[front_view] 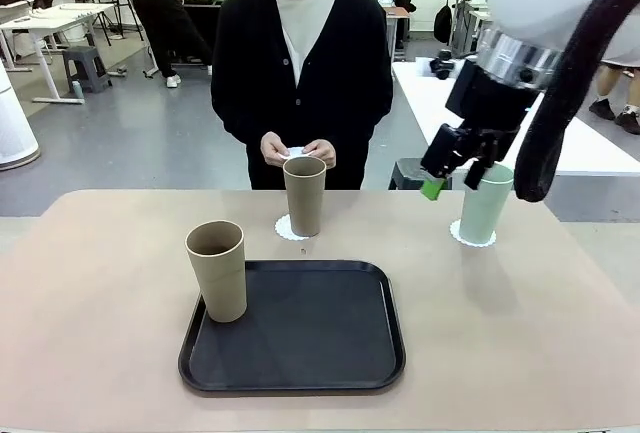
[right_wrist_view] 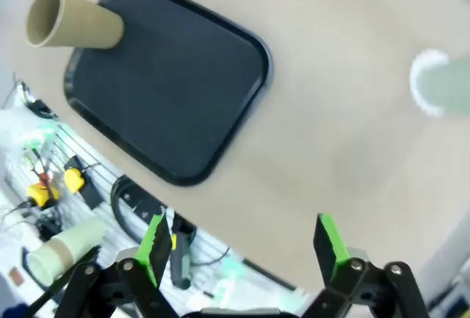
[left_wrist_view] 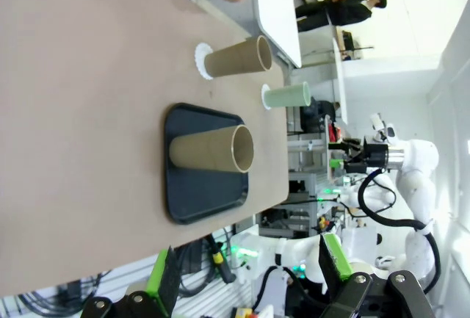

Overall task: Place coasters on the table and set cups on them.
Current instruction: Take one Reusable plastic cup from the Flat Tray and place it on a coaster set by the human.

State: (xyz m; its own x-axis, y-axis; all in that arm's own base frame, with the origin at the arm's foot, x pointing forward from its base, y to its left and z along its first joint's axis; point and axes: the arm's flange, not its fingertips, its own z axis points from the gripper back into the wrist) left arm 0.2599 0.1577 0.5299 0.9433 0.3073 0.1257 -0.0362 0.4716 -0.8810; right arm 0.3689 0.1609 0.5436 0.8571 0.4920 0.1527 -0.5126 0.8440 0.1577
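1. Nearest you, the black tray (front_view: 320, 328) is lying on the table (front_view: 90, 353). The last tan cup (front_view: 217, 269) is standing upright at the tray's left edge, with no coaster under it.
2. Past the tray's far edge, the second tan cup (front_view: 304, 195) is sitting on the middle coaster (front_view: 284, 227). Well to the right, the mint cup (front_view: 487, 203) is sitting on the right coaster (front_view: 468, 237).
3. The third coaster (front_view: 295, 152) is not on the table yet; the person's hands (front_view: 322, 152) are holding it at the far side.
4. Your right gripper (front_view: 456, 181) is hovering high above the table, well clear of the mint cup, jaws spread wide and gripping nothing. Your left gripper (left_wrist_view: 246, 274) is also spread wide and empty, well away from the cups.
5. The last tan cup looks like the step in hand.
   - Wait until the third coaster is lying flat on the table.
   - Keep the right gripper high while going sideways, so that no finger is tipping the mint cup.
6. Grip the tan cup around mid-height with level jaws and lift it clear of the tray's rim.
7. Lower it vertically onto the coaster's centre. The paper is probably light enough to skid if you are sliding the cup.
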